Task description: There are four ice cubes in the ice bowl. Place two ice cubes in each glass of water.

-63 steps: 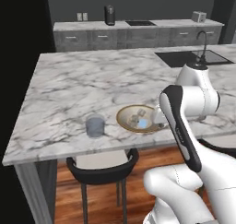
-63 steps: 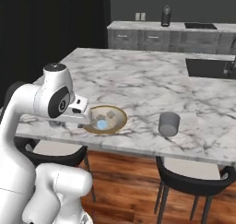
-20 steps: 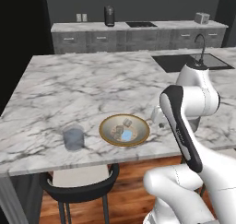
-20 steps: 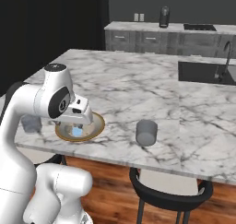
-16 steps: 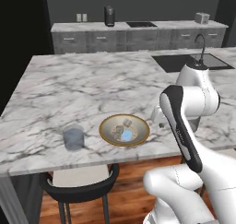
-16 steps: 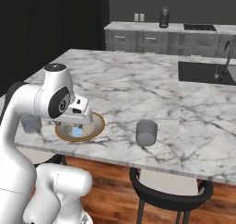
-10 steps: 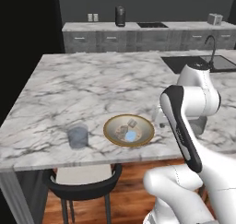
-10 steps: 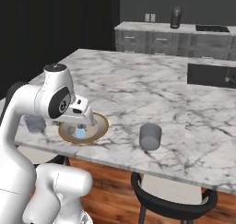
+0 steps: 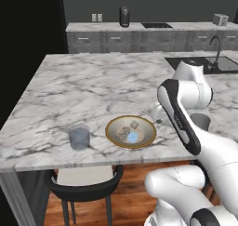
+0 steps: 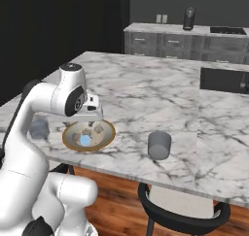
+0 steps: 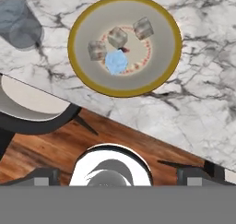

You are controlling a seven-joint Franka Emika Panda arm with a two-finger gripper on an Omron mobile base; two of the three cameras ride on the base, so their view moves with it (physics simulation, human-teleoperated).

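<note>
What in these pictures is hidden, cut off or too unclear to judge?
- Second glass: in the left base view the arm covers most of it.
- First glass: in the right base view the arm covers its near side; in the hand view the top-left edge cuts it off.
- Water level in either glass: too faint.
- Ice bowl: three grey ice cubes plus a blue piece; what it is stays unclear.

Arm hides half of right glass [image 9: 201, 121]; left glass [image 11: 18, 21] cut by frame edge
</note>
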